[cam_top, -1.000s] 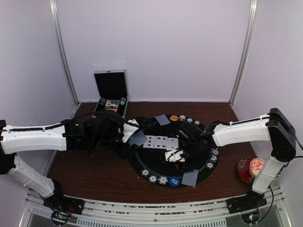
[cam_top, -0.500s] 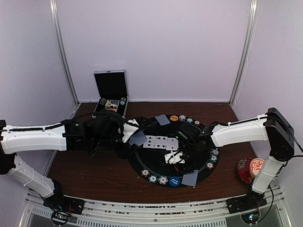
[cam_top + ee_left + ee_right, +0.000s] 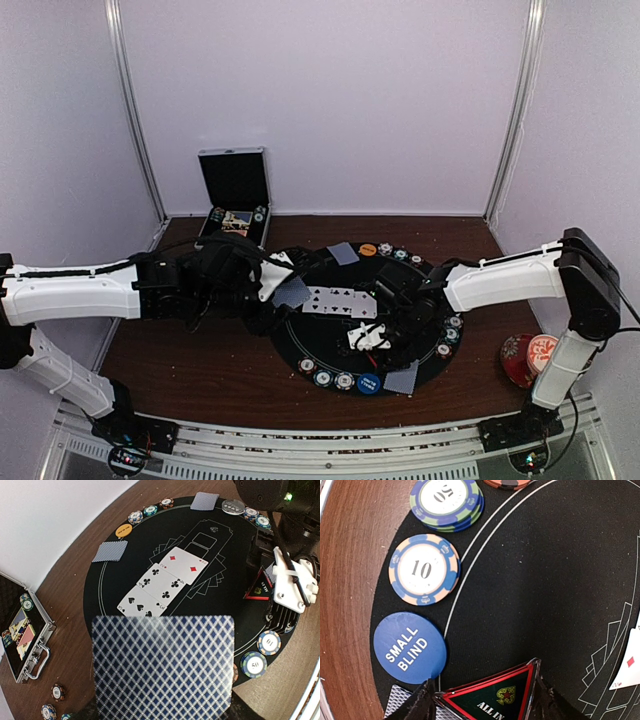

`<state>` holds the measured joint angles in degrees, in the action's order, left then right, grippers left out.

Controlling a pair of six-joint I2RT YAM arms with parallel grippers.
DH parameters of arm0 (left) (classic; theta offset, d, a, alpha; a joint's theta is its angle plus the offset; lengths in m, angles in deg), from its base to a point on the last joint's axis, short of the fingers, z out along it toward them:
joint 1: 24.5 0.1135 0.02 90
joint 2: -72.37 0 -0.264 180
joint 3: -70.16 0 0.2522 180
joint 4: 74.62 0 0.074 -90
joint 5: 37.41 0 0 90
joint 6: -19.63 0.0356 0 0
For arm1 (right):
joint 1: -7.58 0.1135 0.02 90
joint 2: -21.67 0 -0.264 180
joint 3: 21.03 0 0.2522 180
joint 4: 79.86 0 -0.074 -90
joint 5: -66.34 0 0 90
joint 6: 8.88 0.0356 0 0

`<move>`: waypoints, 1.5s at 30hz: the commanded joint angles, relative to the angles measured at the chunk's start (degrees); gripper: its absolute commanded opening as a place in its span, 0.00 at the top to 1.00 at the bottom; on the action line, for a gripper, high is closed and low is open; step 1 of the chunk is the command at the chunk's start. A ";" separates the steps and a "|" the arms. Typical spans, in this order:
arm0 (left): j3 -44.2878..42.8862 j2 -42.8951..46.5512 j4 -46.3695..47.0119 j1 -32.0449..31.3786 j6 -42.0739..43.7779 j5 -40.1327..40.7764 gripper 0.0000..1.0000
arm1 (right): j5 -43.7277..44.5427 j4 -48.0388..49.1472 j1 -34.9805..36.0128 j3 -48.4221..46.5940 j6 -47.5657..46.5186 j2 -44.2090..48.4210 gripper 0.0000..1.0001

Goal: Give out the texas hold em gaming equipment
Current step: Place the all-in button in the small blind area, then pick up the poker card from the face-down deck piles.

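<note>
Round black felt mat [image 3: 110,580]: three face-up cards [image 3: 161,582] centred, chips [image 3: 424,569] at rim | left pincer [image 3: 280,290] holds blue-checked card [image 3: 162,667] | right pincer [image 3: 486,702] holds red triangle marker [image 3: 492,690] | both unplaced

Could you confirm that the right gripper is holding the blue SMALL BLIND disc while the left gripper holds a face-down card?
Not quite: the right gripper holds the ALL IN triangle marker, as the right wrist view shows. The SMALL BLIND disc lies on the mat beside it. The left gripper does hold a face-down card.
</note>
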<state>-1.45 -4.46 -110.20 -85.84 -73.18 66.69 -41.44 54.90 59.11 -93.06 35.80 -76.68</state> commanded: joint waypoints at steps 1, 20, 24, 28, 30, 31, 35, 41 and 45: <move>-0.54 -0.07 3.29 -0.09 0.62 -0.19 0.35 | 0.50 0.46 0.41 -0.39 -0.47 0.02 0.33; -0.53 -0.15 3.29 -0.08 0.67 0.36 0.35 | 4.57 2.10 0.40 -0.84 1.63 9.85 0.15; -0.56 -0.15 3.31 -0.07 0.63 0.64 0.35 | 7.98 4.53 -0.05 -0.20 4.64 15.50 0.00; -0.56 -0.23 3.32 -0.09 0.67 0.53 0.35 | 10.91 9.83 -1.73 0.69 8.80 21.70 0.00; -0.56 -0.24 3.30 -0.09 0.74 0.41 0.35 | 11.77 13.00 -3.27 1.10 11.46 23.95 0.00; -0.65 -0.24 3.34 -0.09 0.72 0.43 0.35 | 11.79 13.97 -4.15 0.82 12.95 24.52 0.00; -0.63 -0.32 3.28 -0.09 0.74 0.55 0.35 | 6.25 12.49 -8.92 -5.33 21.82 22.57 0.00; -0.70 -0.33 3.26 -0.09 0.90 0.65 0.35 | -13.05 6.35 -11.54 -14.98 30.60 15.37 0.00; -0.60 -0.33 3.26 -0.09 1.04 0.31 0.35 | -21.14 6.22 -11.54 -18.27 33.50 9.38 0.01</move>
<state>-1.45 -4.59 -109.94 -85.84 -73.00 66.78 -50.27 63.44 47.37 -108.66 63.34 -62.32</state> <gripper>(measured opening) 0.651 0.997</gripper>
